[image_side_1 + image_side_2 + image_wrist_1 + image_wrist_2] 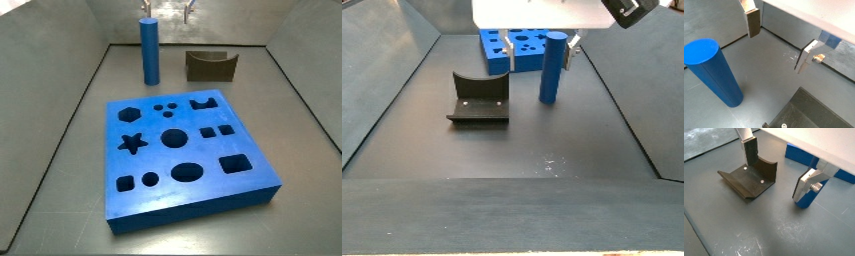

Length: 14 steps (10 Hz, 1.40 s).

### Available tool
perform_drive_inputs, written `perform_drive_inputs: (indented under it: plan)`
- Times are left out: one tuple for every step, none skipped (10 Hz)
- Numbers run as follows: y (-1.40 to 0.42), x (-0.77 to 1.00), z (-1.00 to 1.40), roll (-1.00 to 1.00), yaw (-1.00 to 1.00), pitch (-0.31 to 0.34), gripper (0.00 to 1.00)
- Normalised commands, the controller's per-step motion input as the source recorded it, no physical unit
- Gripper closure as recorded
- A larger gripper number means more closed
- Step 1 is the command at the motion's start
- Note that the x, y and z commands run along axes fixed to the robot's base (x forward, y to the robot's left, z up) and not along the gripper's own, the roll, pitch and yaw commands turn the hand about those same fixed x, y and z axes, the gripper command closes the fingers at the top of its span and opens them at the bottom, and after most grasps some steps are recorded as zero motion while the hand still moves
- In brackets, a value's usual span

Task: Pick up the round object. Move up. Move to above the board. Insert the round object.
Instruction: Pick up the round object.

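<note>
The round object, a tall blue cylinder peg (150, 50), stands upright on the floor behind the board; it also shows in a wrist view (714, 72) and a side view (553, 68). The board (187, 150), a thick blue slab with shaped holes, lies flat; part of it shows in a wrist view (811, 158) and a side view (516, 45). My gripper (777, 42) is open and empty, hanging above the floor beside the peg, which is outside the fingers (753, 22). The gripper also shows in the other views (777, 173) (170, 10) (539, 45).
The dark fixture (210, 65) stands on the floor near the peg and under the gripper; it also shows in a wrist view (751, 178) and a side view (478, 98). Grey sloping walls (80, 90) enclose the floor.
</note>
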Motion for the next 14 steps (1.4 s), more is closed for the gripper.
perform_drive_inputs:
  plan:
    - [0.16,-0.10,0.00,-0.15,-0.03,0.000,0.00]
    - [-0.29,-0.49,0.77,0.29,-0.19,0.114,0.00]
    - [-0.27,-0.41,1.00,0.35,-0.16,0.266,0.00]
    - [-0.33,-0.13,0.43,0.32,-0.04,0.263,0.00]
    - [-0.01,0.00,0.01,0.09,0.00,0.151,0.00]
    - [-0.09,0.00,-0.24,-0.05,0.00,-0.051,0.00]
    - [-0.69,-0.31,-0.50,0.00,0.10,-0.260,0.00]
    - [-0.78,-0.57,-0.52,0.06,0.09,-0.283,0.00]
    - [-0.20,-0.26,0.00,0.00,0.09,-0.157,0.00]
    - [0.00,0.00,0.00,-0.03,0.00,-0.009,0.00]
    - [-0.19,-0.08,-0.15,-0.10,0.02,-0.103,0.00]
    - [-0.63,-0.15,-0.35,0.00,0.06,-0.137,0.00]
    - [-0.56,-0.07,-0.28,0.00,0.08,-0.120,0.00]
    - [-0.06,0.00,0.00,0.00,0.06,0.000,0.00]
